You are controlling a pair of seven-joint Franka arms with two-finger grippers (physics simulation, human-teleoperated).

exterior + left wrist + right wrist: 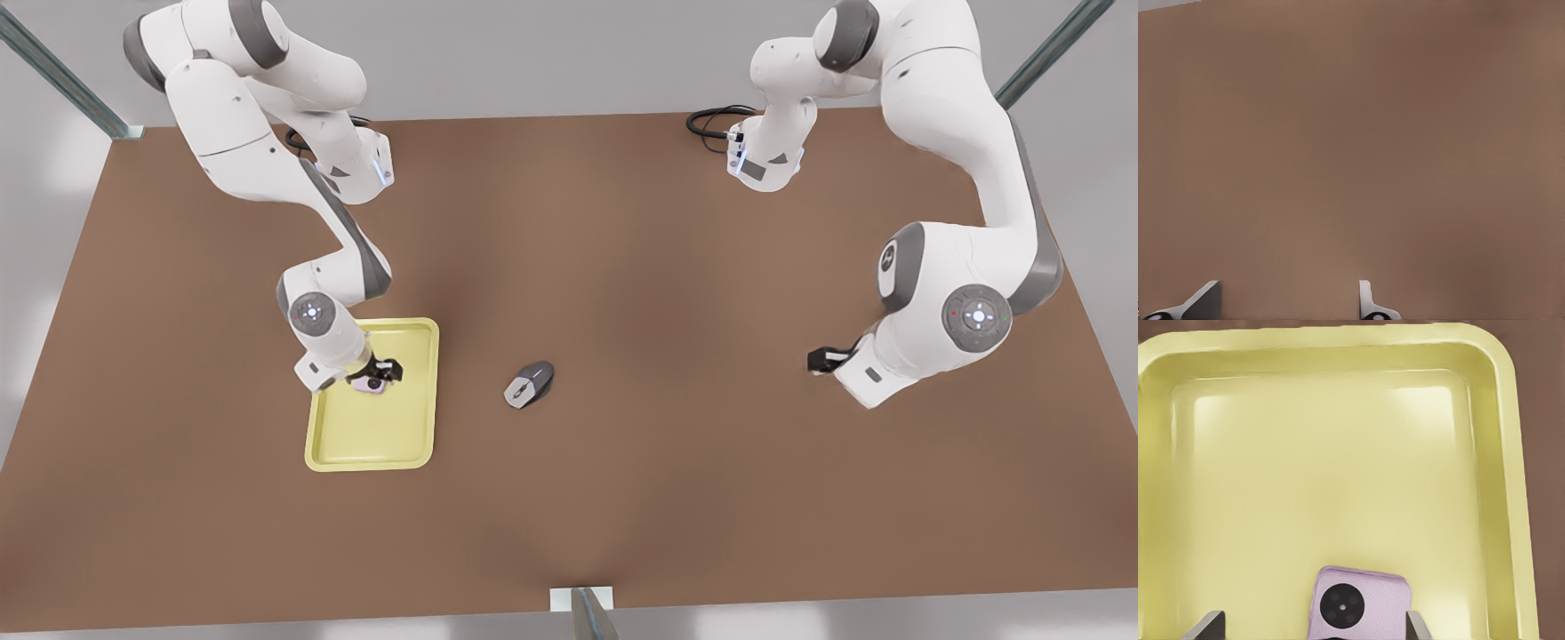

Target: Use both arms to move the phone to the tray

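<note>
The broad brown surface (622, 498) is seen carrying a pale yellow rectangular tray (413, 444) with a raised rim toward the front view's left. Well apart from it, a grey-and-silver computer mouse (529, 384) lies near the middle. Over the tray's interior, the right gripper (380, 375) is positioned with its fingers (1418, 628) spread to either side of the small pale pink phone (1371, 603), which lies inside the tray; contact cannot be told. The left gripper (822, 359) is held parted over bare surface at the front view's right, gripping nothing.
</note>
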